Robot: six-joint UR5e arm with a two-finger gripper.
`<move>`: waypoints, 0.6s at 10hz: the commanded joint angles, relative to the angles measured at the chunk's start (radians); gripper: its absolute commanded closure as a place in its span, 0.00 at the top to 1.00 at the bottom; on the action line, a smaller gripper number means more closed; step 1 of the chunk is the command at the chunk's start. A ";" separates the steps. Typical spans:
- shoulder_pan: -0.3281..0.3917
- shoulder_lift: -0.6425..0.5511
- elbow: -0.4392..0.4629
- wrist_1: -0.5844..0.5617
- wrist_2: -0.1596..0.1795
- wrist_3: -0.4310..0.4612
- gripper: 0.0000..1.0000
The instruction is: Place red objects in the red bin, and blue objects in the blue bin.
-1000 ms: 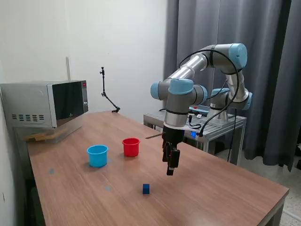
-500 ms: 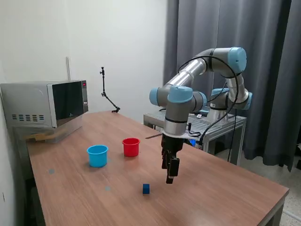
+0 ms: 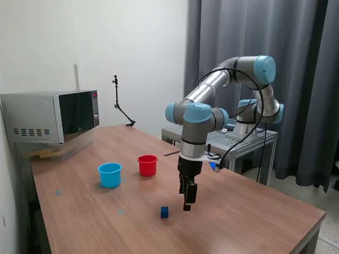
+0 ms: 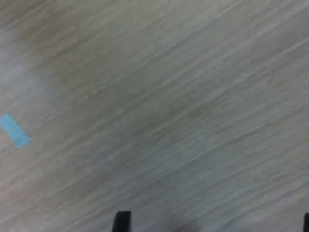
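One blue object, a small dark blue cube (image 3: pixel 164 212), lies on the wooden table (image 3: pixel 243 217) near its front. My gripper (image 3: pixel 187 204) hangs just above the table, a little toward the exterior view's right of that cube, pointing down. The wrist view shows two dark fingertips (image 4: pixel 121 223) far apart with only bare wood between them, so it is open and empty. The red bin (image 3: pixel 148 165) and the light blue bin (image 3: pixel 110 174) stand side by side farther back. No red objects are in view.
A microwave (image 3: pixel 50 119) sits at the table's far corner on the exterior view's left, with a thin black stand (image 3: pixel 123 108) to its right. A metal cart (image 3: pixel 233 138) stands beyond the table. A strip of blue tape (image 4: pixel 14 130) is stuck on the wood.
The arm has lowered and shifted toward the exterior view's left, bringing the gripper closer to the blue cube. The cups and the cube have not moved.
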 commanded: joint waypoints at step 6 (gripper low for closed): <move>-0.010 0.054 -0.062 -0.002 0.002 -0.054 1.00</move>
